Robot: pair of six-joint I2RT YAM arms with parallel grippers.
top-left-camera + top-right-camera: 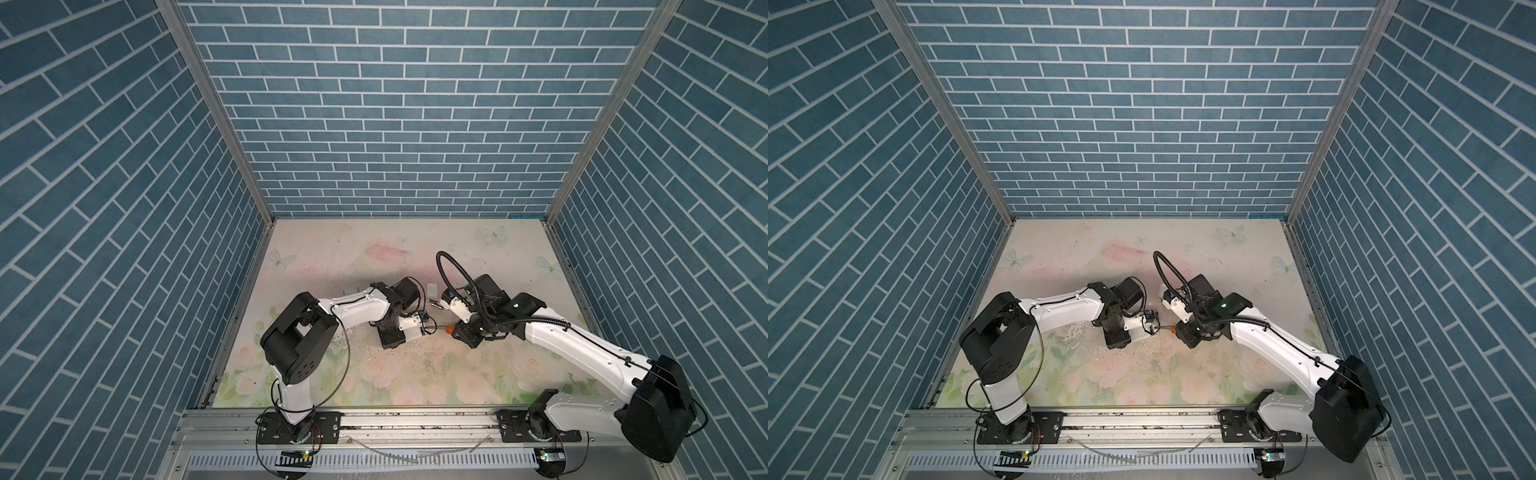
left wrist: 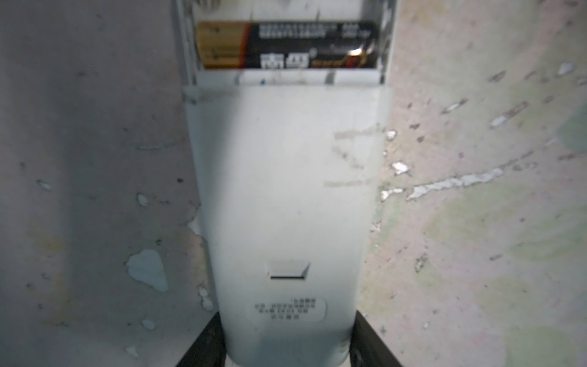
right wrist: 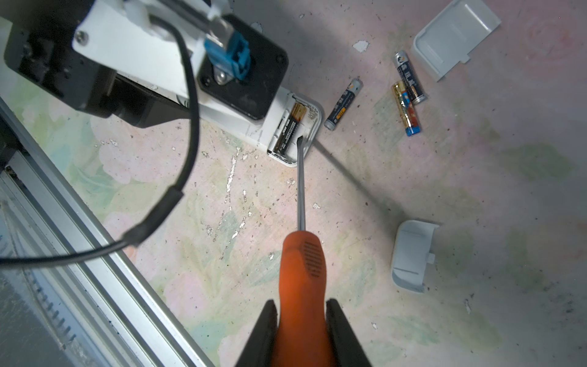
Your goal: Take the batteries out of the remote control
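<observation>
My left gripper (image 2: 287,344) is shut on the narrow end of the white remote control (image 2: 286,190), which lies back-up on the table. Its battery bay is uncovered, with one black-and-gold battery (image 2: 286,44) in it and the slot beside that battery empty. My right gripper (image 3: 301,333) is shut on the orange-handled screwdriver (image 3: 301,279). The blade tip (image 3: 300,139) rests inside the bay next to that battery (image 3: 289,127). Three loose batteries (image 3: 344,103) (image 3: 409,78) (image 3: 407,109) lie on the table beyond the remote. In both top views the two grippers meet mid-table, with the orange handle (image 1: 449,330) (image 1: 1172,329) between them.
Two white battery covers lie on the floral mat, one (image 3: 455,36) past the loose batteries and one (image 3: 411,254) beside the screwdriver. The left arm's wrist and black cable (image 3: 187,95) hang over the remote. An aluminium rail (image 3: 95,254) runs along the table's front edge.
</observation>
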